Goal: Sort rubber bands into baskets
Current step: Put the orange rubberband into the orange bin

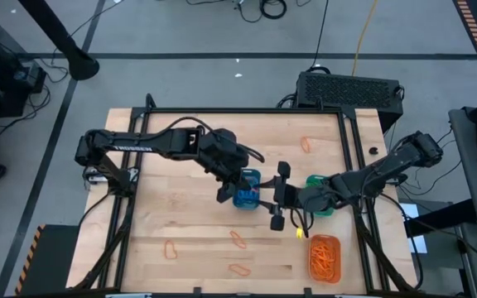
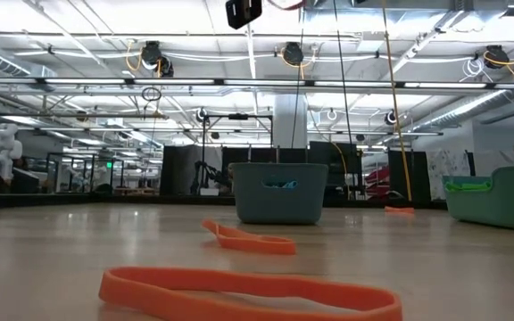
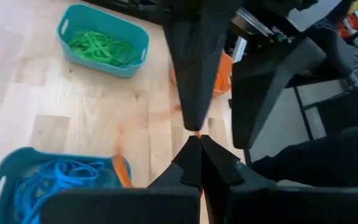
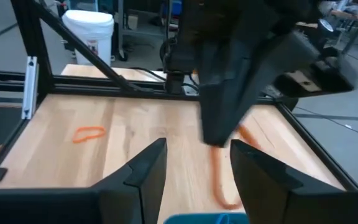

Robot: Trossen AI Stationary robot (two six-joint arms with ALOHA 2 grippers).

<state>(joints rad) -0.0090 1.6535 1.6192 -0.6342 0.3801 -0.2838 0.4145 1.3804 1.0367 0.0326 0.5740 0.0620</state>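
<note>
While orange rubber bands (image 2: 248, 292) lie loose nearest the surface (image 1: 189, 223) edge, your left pincer (image 1: 226, 193) hangs clenched on an orange band (image 4: 219, 180) above the blue basket (image 1: 247, 189). Your right pincer (image 1: 278, 197) faces it, released. Right of that, see the teal-green basket (image 1: 320, 194); the orange basket (image 1: 325, 257) sits near the front edge.
</note>
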